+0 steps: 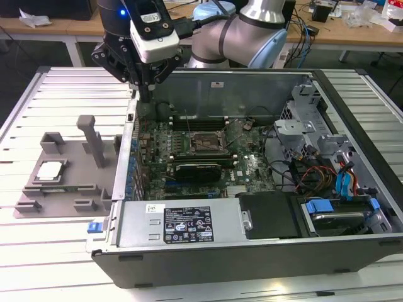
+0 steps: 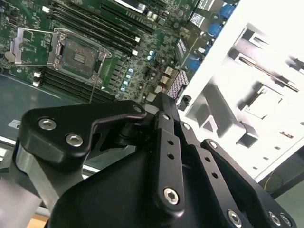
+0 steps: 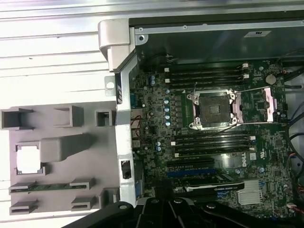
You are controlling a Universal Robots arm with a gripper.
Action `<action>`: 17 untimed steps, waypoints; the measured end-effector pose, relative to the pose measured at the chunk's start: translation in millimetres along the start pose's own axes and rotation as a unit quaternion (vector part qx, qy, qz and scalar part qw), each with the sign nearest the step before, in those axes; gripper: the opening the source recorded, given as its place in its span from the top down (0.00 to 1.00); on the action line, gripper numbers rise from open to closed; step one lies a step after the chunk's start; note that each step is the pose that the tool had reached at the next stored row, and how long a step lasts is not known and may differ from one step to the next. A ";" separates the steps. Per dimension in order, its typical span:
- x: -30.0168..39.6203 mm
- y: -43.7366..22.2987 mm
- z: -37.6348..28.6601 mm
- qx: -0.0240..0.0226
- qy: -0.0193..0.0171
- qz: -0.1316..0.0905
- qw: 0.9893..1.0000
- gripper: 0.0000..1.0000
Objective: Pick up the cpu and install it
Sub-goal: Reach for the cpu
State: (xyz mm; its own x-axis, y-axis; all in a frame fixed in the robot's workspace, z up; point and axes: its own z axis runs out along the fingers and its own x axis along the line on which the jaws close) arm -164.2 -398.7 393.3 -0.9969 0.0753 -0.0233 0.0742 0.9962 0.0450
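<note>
The cpu (image 1: 50, 170) lies in a pocket of the grey tray (image 1: 72, 167), outside the computer case (image 1: 271, 251) in the exterior view. The open socket (image 1: 204, 143) sits at 3 o'clock from it. The gripper (image 1: 146, 94) hangs at 2 o'clock, seemingly clenched on nothing.

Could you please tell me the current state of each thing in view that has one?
cpu: lying in the grey tray, not yet picked up.
socket: latch open, empty.
computer case: side panel off, motherboard exposed.
gripper: above the case's wall, away from the cpu.
</note>
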 end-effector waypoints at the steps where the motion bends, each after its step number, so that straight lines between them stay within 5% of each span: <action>1: 0.8 -0.1 0.0 0.000 0.000 0.000 1.000 0.89; 8: 12.3 -0.8 -0.3 0.000 0.000 0.000 1.000 0.89; 17: 42.9 -2.4 -1.1 0.000 0.000 0.000 1.000 0.89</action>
State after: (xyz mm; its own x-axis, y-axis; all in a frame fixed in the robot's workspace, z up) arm -207.2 -397.8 393.3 -0.9969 0.0752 -0.0233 0.0741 0.9962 0.0451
